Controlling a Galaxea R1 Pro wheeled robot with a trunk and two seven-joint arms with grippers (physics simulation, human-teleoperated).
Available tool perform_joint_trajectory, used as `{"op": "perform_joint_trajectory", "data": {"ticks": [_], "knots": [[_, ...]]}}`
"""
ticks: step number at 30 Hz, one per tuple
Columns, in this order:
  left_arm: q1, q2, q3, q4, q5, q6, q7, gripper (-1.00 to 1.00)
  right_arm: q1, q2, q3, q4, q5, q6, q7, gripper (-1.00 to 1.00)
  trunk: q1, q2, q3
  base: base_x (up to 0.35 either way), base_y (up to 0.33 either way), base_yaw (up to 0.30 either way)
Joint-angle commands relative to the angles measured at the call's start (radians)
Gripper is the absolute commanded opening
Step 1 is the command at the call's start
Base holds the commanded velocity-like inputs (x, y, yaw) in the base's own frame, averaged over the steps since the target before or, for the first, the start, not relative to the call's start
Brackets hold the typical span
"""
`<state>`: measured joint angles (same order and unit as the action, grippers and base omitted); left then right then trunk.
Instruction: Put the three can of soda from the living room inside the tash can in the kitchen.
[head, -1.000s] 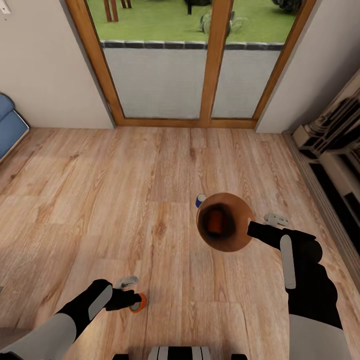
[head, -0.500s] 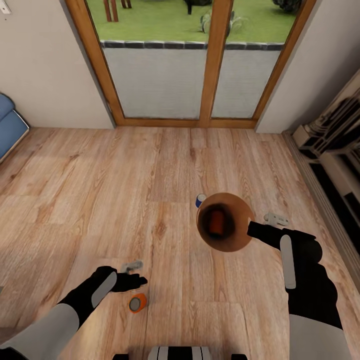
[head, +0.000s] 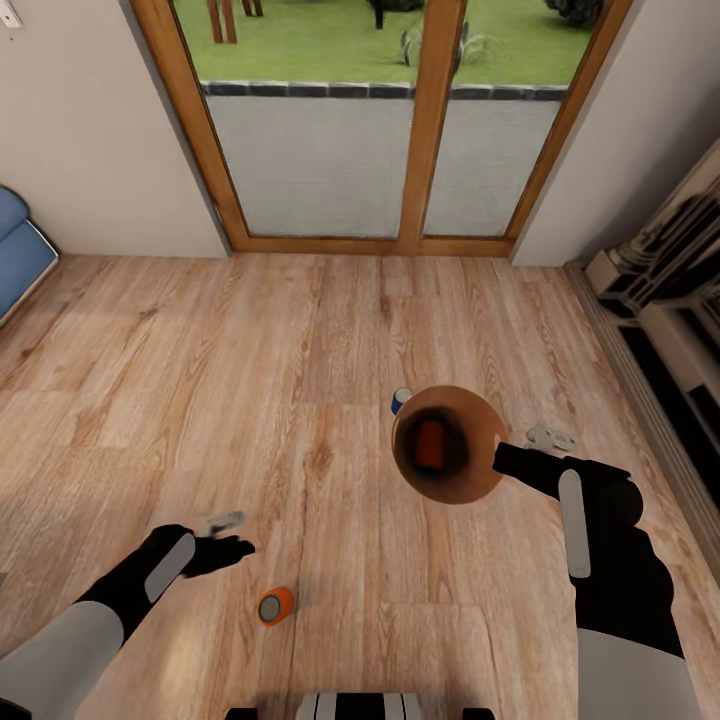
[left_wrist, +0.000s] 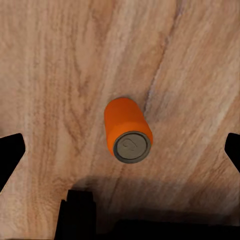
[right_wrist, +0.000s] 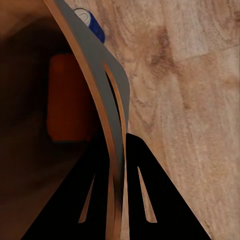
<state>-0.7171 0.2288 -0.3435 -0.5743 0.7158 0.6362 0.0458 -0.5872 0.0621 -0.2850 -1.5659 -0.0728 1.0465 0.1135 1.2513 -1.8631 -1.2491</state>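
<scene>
Left hand (head: 228, 537) open above orange can (head: 275, 605)

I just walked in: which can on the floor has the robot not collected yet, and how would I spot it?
Start at the glass doors and come down the wood floor toward the robot. Between its arms, nearer the open left gripper, an orange can stands upright, grey top showing. The other orange can sits inside the copper bin; the blue can stands behind that bin.

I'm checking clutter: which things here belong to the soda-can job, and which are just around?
Job: orange can on floor; orange can in bin; blue can; trash bin, held by right gripper.
Around: sofa; glass doors; fireplace.
</scene>
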Motion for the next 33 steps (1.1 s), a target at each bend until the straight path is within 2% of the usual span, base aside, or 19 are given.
{"op": "perform_joint_trajectory", "data": {"ticks": [1, 7, 17, 29, 33], "knots": [[0.0, 0.0, 0.001, 0.0, 0.0, -0.001, 0.008, 1.0, 0.0, 0.0, 0.0, 0.0, -0.03, 0.001, 0.005, -1.0, 0.0, 0.0, 0.0, 0.0, 0.0, 0.0], [0.0, -0.007, 0.0, 0.002, -0.004, -0.006, 0.061, 1.0, 0.0, 0.0, 0.0, 0.0, -0.03, 0.001, 0.005, -1.0, 0.0, 0.0, 0.0, 0.0, 0.0, 0.0], [0.0, -0.013, -0.003, 0.018, -0.007, 0.001, 0.081, 1.0, 0.0, -0.002, -0.001, 0.0, -0.033, 0.001, 0.005, -1.0, 0.0, 0.0, 0.0, 0.0, 0.0, 0.0], [-0.001, -0.082, -0.011, 0.01, -0.01, 0.006, 0.075, 1.0, 0.0, -0.004, -0.002, -0.001, -0.034, 0.001, 0.005, -1.0, 0.0, 0.0, 0.0, 0.0, 0.0, 0.0], [-0.001, -0.091, -0.012, 0.01, -0.01, 0.006, 0.074, 1.0, 0.0, -0.003, -0.001, -0.002, -0.033, 0.001, 0.005, -1.0, 0.0, 0.0, -0.001, 0.0, 0.0, 0.0]]}}
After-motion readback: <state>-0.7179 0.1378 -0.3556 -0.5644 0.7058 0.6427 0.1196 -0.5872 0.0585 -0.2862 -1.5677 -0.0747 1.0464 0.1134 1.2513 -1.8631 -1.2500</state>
